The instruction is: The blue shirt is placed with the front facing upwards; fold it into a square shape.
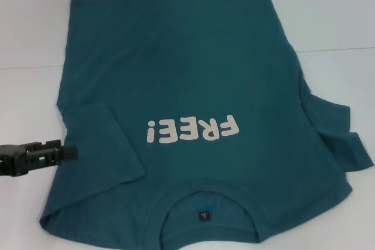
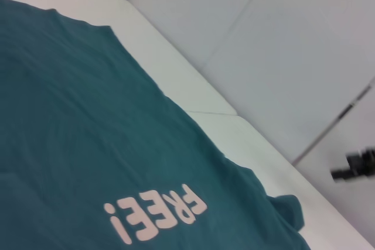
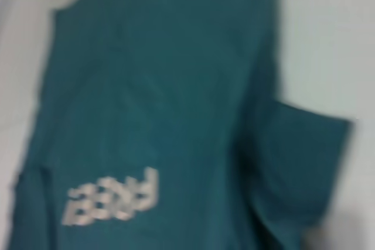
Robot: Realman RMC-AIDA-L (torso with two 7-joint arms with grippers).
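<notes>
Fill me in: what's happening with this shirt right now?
A large dark teal-blue cotton T-shirt lies front-up on the white table, collar nearest the robot. Its left-side sleeve is already folded over the body; the other sleeve is spread out. The left gripper hovers at the shirt's left edge, holding nothing. The right gripper is out of the head view.

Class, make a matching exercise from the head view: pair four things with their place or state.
Things
1. left sleeve
2. right sleeve
3. lettering
4. left gripper

States
A. spread out on the table
B. white, on the shirt's chest
C. folded in over the shirt
D. at the shirt's left edge

Pairs: 1-C, 2-A, 3-B, 4-D
</notes>
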